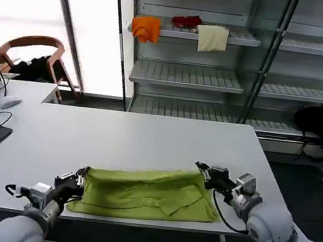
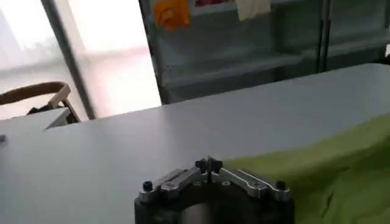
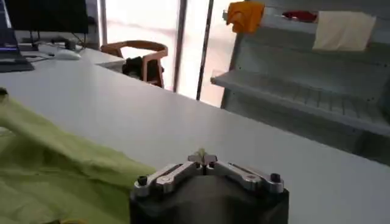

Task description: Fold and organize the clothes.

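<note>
The lime-green T-shirt [image 1: 146, 194] lies as a wide band at the near edge of the table [image 1: 147, 143]. The left gripper [image 1: 81, 177] and right gripper [image 1: 201, 169] each pinch one far corner (fingers pressed together on fabric). A fold is judged under way; the next move calls for carrying both corners evenly.

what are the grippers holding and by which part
Both hold the T-shirt: the left gripper pinches its left far corner, the right gripper its right far corner.
</note>
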Tool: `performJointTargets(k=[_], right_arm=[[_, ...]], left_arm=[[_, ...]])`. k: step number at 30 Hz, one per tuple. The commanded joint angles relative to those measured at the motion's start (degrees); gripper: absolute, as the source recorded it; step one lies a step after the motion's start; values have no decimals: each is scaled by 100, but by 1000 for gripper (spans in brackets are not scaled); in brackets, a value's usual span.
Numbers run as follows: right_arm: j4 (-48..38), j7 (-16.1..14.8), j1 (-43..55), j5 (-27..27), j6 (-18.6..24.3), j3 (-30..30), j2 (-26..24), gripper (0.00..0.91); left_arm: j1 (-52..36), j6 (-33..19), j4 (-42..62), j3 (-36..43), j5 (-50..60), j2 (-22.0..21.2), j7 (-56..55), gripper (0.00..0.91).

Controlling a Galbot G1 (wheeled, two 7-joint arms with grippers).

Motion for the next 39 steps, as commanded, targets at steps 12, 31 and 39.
performJointTargets(k=[12,31,39], right_arm=[[436,104,-1288,-234,212,341,-168,0],[482,1141,-1410,-409,-72,332,97,907],[902,2455,-1722,-340,-556,517,278,907]], left_arm=[[364,25,159,76,363,-100,-141,0],[531,45,246,72,985,-58,-178,907],[747,48,-174,-226,1143,46,-348,907]])
